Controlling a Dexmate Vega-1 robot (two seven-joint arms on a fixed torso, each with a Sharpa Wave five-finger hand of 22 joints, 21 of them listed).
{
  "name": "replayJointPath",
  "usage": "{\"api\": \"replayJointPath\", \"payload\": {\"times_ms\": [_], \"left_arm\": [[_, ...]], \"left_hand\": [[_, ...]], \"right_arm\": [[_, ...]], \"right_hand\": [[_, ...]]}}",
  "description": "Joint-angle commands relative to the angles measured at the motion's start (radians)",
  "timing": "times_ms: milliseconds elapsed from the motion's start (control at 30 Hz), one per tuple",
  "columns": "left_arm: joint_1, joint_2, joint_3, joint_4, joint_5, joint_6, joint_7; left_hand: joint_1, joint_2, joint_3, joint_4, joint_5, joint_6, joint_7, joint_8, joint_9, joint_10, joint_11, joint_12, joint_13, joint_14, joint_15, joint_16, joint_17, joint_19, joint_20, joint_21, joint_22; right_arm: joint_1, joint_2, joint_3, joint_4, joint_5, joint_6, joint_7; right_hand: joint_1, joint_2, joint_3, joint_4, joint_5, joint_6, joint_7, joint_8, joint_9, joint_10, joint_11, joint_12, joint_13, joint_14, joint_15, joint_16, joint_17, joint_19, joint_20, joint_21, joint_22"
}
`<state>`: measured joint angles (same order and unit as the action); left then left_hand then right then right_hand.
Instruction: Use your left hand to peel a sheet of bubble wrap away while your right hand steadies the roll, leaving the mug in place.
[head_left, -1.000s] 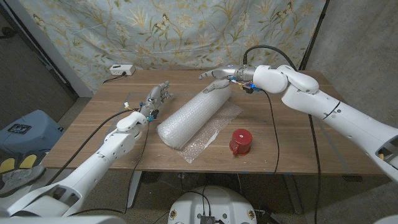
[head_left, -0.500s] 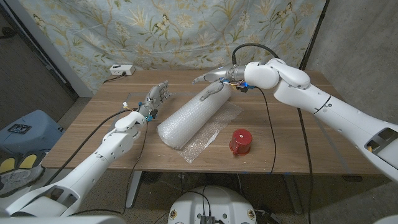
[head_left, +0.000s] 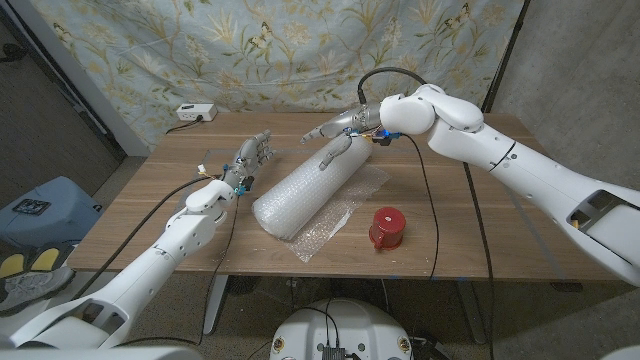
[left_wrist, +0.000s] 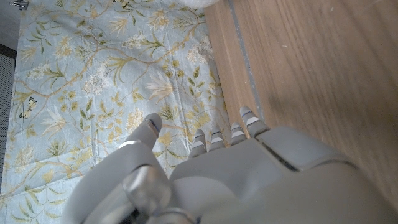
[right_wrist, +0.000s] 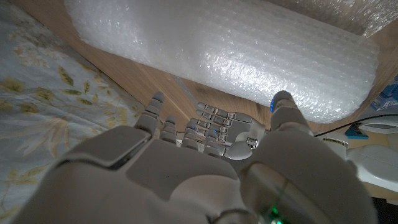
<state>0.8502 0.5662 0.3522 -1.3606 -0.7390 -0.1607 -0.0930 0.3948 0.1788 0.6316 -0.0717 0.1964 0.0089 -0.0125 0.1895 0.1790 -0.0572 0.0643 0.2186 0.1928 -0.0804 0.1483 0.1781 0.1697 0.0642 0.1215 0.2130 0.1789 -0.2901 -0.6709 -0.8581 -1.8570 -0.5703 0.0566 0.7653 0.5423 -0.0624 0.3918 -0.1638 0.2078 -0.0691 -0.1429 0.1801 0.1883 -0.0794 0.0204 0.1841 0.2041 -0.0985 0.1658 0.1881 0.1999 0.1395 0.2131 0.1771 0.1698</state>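
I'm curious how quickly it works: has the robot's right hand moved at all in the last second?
Yes. The right hand has slid toward the robot's left along the far end of the bubble wrap roll, further from the red mug, which stayed put.

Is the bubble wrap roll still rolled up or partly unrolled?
Partly unrolled: a loose sheet lies flat beside the bubble wrap roll.

Even indoor light, soft shadows; wrist views perhaps slightly blurred close-up.

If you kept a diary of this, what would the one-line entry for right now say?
right hand open, at far end of bubble wrap roll | left hand open, beside roll, apart | loose sheet unpeeled | red mug standing
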Motion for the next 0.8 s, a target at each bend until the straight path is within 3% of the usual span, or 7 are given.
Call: {"api": "replayJointPath", "payload": {"times_ms": [33,233,800], "left_arm": [[0.005,0.002,0.001,-0.012,-0.003,0.014,0.011],[0.005,0.004,0.003,-0.012,-0.004,0.019,0.006],[0.004,-0.008,0.003,0.014,-0.007,0.009,0.002]], "left_hand": [[0.012,0.001,0.000,-0.007,0.005,0.001,0.003,-0.002,0.004,-0.003,0.006,-0.001,0.004,0.000,0.008,0.004,0.004,0.000,0.009,-0.001,0.004],[0.013,0.001,-0.001,-0.007,0.006,0.002,0.004,-0.002,0.004,-0.003,0.006,-0.001,0.004,0.003,0.007,0.005,0.004,0.003,0.010,0.000,0.005],[0.015,0.002,-0.001,-0.008,0.006,0.003,0.004,-0.002,0.004,-0.003,0.008,-0.002,0.004,0.004,0.010,0.005,0.004,0.004,0.012,0.000,0.005]], "right_arm": [[0.077,0.058,-0.055,0.066,-0.021,0.041,0.087],[0.111,0.086,-0.081,0.086,-0.043,0.042,0.126],[0.232,0.192,-0.174,0.210,-0.065,0.099,0.229]], "right_hand": [[0.006,-0.009,-0.002,0.005,0.005,-0.039,-0.006,-0.009,0.004,-0.033,0.003,-0.007,0.002,-0.027,0.011,-0.005,0.002,-0.020,0.004,-0.001,0.002],[0.008,-0.015,-0.007,0.008,0.007,-0.093,-0.017,-0.008,0.004,-0.085,0.013,-0.006,0.002,-0.063,0.030,-0.004,0.002,-0.054,0.004,-0.002,0.002],[0.007,-0.020,-0.013,0.012,0.010,-0.161,-0.014,-0.007,0.005,-0.150,0.017,-0.007,0.000,-0.108,0.048,-0.005,0.002,-0.081,0.005,0.001,0.003]]}}
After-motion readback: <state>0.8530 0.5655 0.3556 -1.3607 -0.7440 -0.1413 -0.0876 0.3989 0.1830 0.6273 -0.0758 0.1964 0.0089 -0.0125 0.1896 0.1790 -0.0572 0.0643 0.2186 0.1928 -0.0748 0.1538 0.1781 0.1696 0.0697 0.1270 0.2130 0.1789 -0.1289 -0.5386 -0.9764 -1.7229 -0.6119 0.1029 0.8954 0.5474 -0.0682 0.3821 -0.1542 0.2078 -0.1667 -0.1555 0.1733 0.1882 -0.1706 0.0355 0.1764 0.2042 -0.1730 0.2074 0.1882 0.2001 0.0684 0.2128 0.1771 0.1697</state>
